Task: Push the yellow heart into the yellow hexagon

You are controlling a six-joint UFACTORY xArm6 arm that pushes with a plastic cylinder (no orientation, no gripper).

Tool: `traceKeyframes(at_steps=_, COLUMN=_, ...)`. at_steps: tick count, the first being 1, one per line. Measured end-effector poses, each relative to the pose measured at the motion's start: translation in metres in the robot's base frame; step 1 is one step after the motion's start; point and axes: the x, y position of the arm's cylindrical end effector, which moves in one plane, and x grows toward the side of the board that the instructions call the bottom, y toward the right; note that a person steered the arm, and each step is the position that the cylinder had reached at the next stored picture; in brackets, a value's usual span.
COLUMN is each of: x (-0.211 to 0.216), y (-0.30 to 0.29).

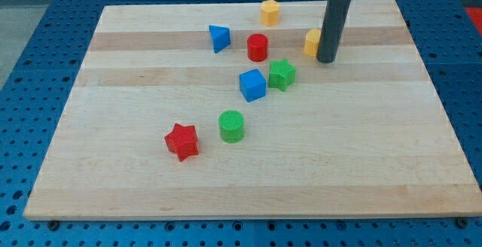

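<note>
The yellow hexagon (270,12) stands near the view's top edge of the wooden board, a little right of centre. The yellow heart (312,42) lies to its lower right, partly hidden behind my rod. My tip (325,60) rests on the board right beside the heart, at its right and slightly below it, seemingly touching it. The hexagon is about a block's width up and left of the heart.
A blue triangle (219,38) and a red cylinder (257,47) lie left of the heart. A green star (282,74) and a blue cube (253,84) sit below them. A green cylinder (231,126) and a red star (181,141) lie lower left.
</note>
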Motion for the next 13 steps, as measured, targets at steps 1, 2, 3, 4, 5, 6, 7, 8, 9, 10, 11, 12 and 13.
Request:
traceKeyframes(at_steps=1, x=-0.007, y=-0.020)
traceKeyframes(at_steps=2, x=-0.010, y=-0.027)
traceKeyframes(at_steps=3, x=-0.022, y=-0.028)
traceKeyframes(at_steps=4, x=-0.022, y=-0.015)
traceKeyframes(at_steps=5, x=-0.030, y=0.013)
traceKeyframes(at_steps=6, x=-0.042, y=0.011)
traceKeyframes(at_steps=7, x=-0.042, y=0.009)
traceKeyframes(at_steps=8, x=-0.042, y=-0.003)
traceKeyframes(at_steps=9, x=-0.042, y=-0.019)
traceKeyframes(at_steps=10, x=-0.042, y=-0.036)
traceKeyframes(at_steps=11, x=-0.043, y=-0.048)
traceKeyframes(at_steps=12, x=-0.050, y=-0.059)
traceKeyframes(at_steps=13, x=-0.061, y=-0.069)
